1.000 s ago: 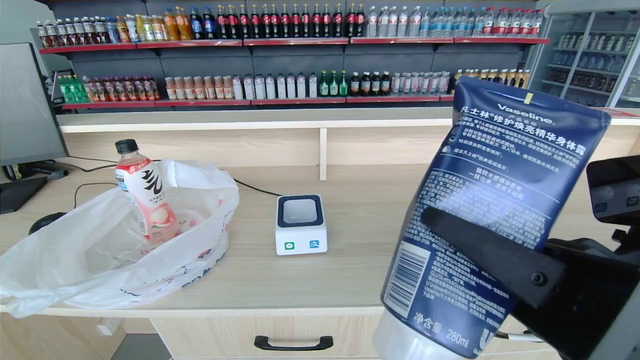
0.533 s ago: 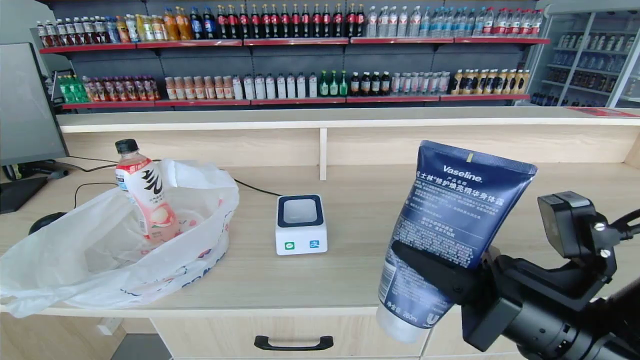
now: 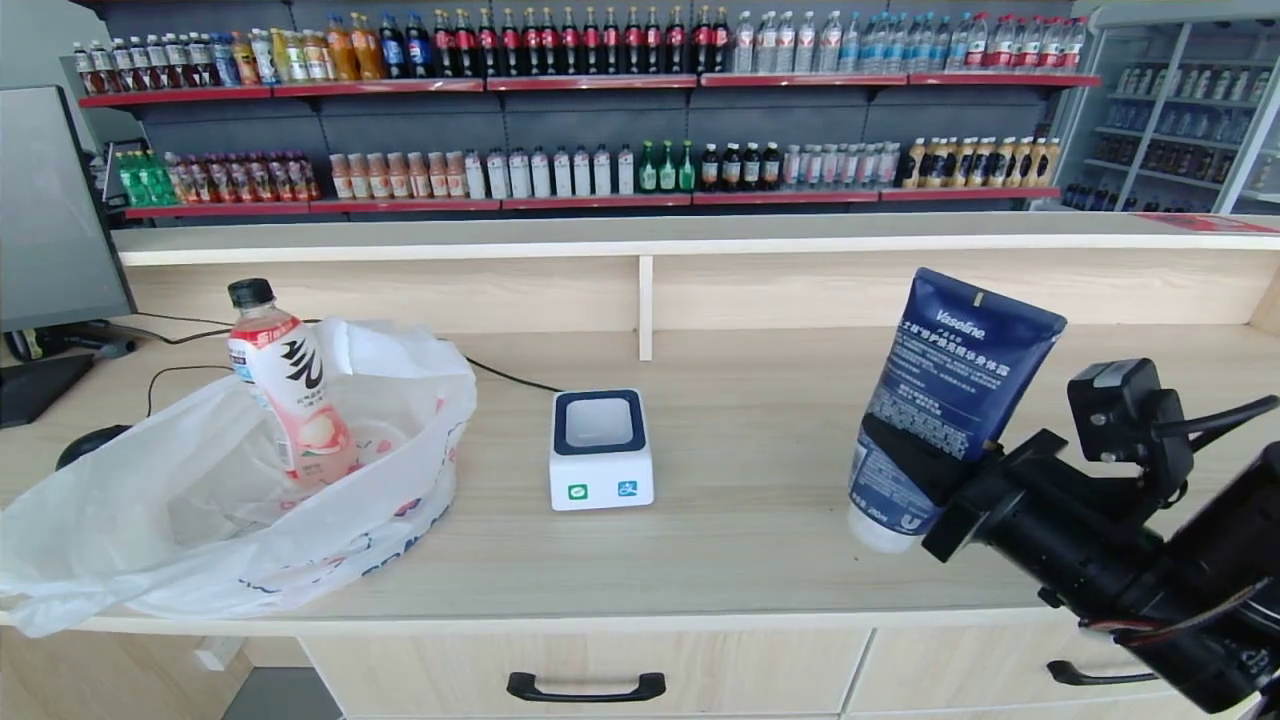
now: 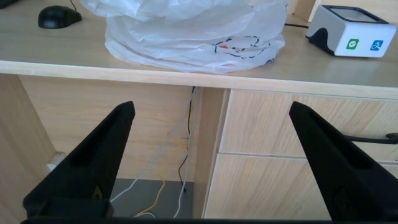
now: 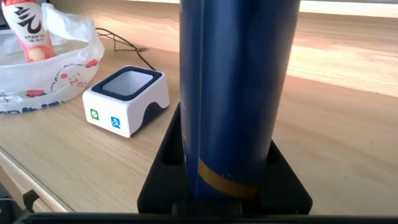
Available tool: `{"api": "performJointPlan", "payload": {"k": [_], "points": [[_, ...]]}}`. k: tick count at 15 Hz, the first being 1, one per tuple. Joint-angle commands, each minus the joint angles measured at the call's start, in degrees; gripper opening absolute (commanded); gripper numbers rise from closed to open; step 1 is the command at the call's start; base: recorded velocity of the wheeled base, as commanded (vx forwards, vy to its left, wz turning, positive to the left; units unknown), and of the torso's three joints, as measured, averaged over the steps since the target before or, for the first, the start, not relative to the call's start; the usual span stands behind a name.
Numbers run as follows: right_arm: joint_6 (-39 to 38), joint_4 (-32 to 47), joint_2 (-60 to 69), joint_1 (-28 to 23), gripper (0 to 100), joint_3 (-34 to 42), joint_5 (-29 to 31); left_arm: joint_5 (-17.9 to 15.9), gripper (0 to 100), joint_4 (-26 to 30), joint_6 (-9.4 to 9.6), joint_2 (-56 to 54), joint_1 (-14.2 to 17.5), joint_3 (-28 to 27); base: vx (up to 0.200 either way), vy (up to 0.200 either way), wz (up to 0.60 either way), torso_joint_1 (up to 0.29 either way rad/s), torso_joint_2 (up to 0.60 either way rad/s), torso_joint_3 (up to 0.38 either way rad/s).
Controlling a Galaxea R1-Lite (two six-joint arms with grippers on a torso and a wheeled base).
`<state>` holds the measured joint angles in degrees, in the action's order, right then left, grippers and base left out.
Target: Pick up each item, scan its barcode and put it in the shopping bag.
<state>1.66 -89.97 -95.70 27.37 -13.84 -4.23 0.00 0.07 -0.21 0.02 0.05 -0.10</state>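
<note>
Right hand (image 3: pixel 925 470) is being kept clenched on a blue tube (image 3: pixel 960 370), gripped low on its body just above the cap. The tube is being held up above the right part of the desk (image 3: pixel 750 420), cap end down, flat crimped end up, tilted with the top leaning to the right. Printed back side is being turned toward the head camera. In the right wrist view the tube is being seen edge-on between the two black fingers (image 5: pixel 168 155).

Left hand (image 4: pixel 211 109) is being held released, fingers spread wide with nothing between them, in front of the desk, about level with the desk top.

Scanner (image 3: pixel 601 450), a white box with a dark-framed window on top, is being left mid-desk, well apart from the tube, on its left. Shopping bag (image 3: pixel 200 500), white plastic, is being spread open on the left of the desk; a pink drink bottle (image 3: pixel 290 390) with a black cap is being propped inside it, leaning slightly.

A mouse (image 3: pixel 90 445) and a monitor (image 3: pixel 55 210) are being seen at the far left. Shelves (image 3: pixel 600 130) of bottles are being seen behind the desk. A drawer handle (image 3: pixel 585 686) is being seen below the scanner.
</note>
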Motion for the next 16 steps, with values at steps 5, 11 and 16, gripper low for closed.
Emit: {"api": "performJointPlan", "payload": {"k": [5,11,16], "points": [[0.54,-0.03,-0.02,-0.65,0,1.09,0.1,0.0,100,0.01,-0.06,-0.02,0.04,0.01,0.0,0.12,0.0,0.0,0.0,0.0],[0.98,-0.03,0.25,-0.65,0,1.27,0.1,0.0,100,0.01,-0.14,-0.02,0.04,0.01,0.0,0.2,0.0,0.005,0.0,0.002],[0.98,-0.03,1.13,-1.88,0,-0.05,0.1,0.0,100,0.01,-0.23,-0.02,0.04,0.01,0.0,0.2,0.0,0.002,0.0,0.001]]}}
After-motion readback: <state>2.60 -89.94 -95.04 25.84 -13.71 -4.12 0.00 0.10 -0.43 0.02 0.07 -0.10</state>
